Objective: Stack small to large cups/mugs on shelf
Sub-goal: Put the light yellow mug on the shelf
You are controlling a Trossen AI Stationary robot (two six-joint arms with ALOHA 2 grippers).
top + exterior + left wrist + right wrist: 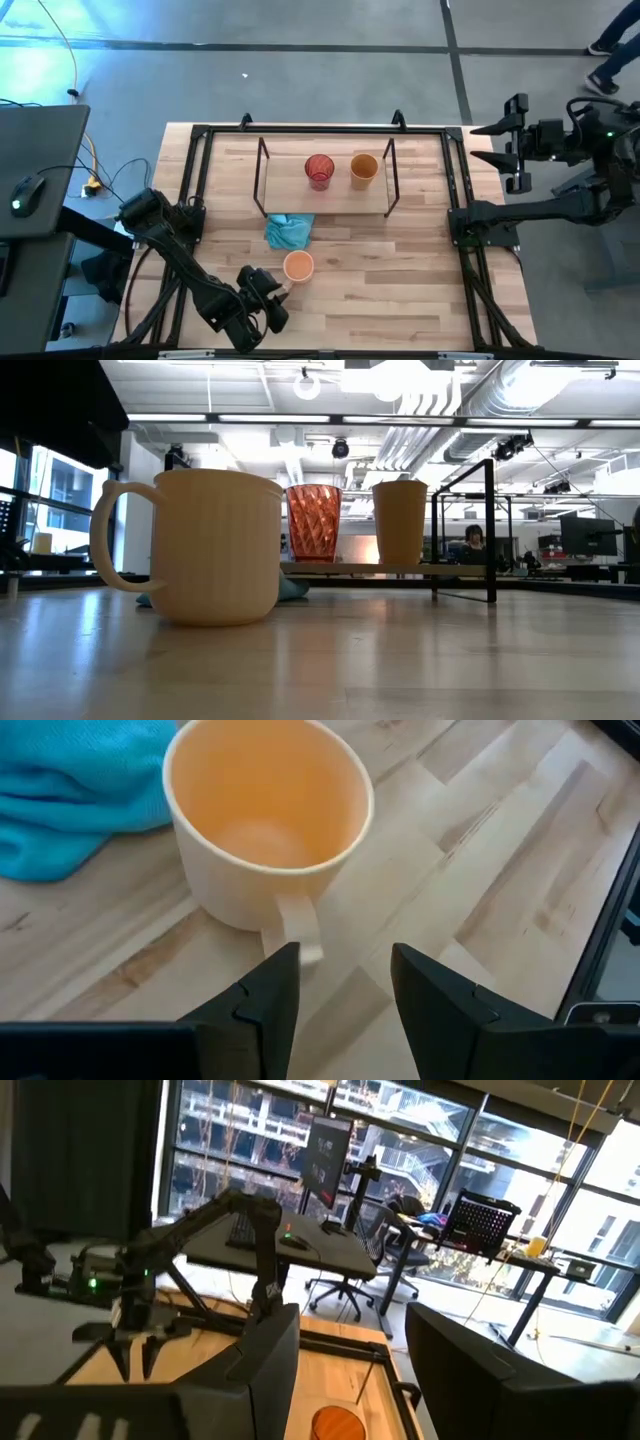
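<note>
Orange mug before parted left gripper

Left arm reaches in from 8 o'clock to the tabletop's near edge, wrist low, left pincer open, fingers spread and pointing toward 1 o'clock. Right arm parked off the 3 o'clock edge, right pincer raised, open.
</note>
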